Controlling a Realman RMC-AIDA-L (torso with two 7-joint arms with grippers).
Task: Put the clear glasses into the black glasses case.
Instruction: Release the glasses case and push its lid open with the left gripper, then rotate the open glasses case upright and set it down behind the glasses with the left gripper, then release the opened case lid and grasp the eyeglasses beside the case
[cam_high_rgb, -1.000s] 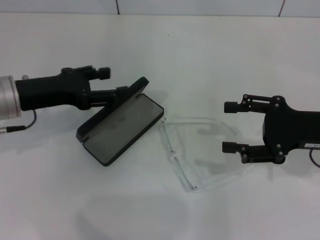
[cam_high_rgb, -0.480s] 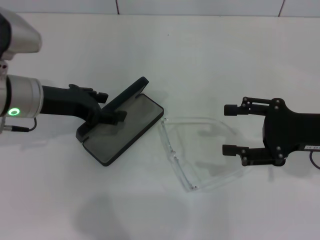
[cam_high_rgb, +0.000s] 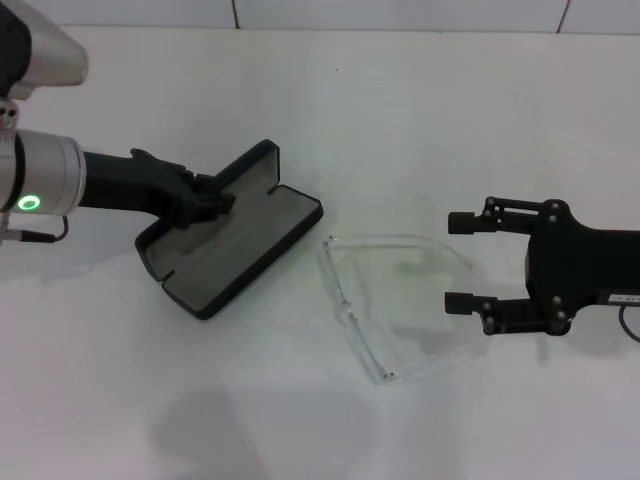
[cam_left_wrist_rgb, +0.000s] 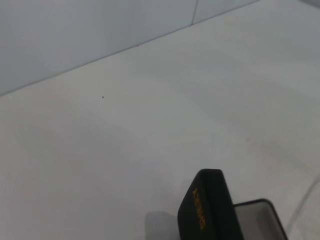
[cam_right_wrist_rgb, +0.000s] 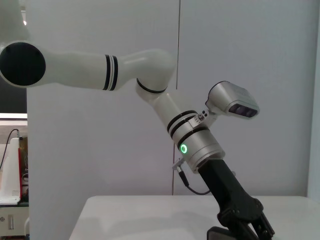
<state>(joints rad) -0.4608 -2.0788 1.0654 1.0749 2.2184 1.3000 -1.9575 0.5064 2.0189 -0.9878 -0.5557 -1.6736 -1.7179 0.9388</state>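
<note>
We judge the case-opening step to be in hand: our left tool (cam_high_rgb: 205, 195) sits on the raised lid of the black glasses case (cam_high_rgb: 235, 245), at the lid's edge, and whether its fingers are closed on the lid we cannot tell. The case lies open on the white tabletop (cam_high_rgb: 400, 120), grey lining up. Our right tool (cam_high_rgb: 462, 260) hangs with its fingers spread wide and empty, the clear glasses (cam_high_rgb: 395, 300) just in front of its tips, between the two tools. Next we would need a gentle pinch on that thin frame, then a carry across to the case. We count one case, one pair of glasses, two tools.
</note>
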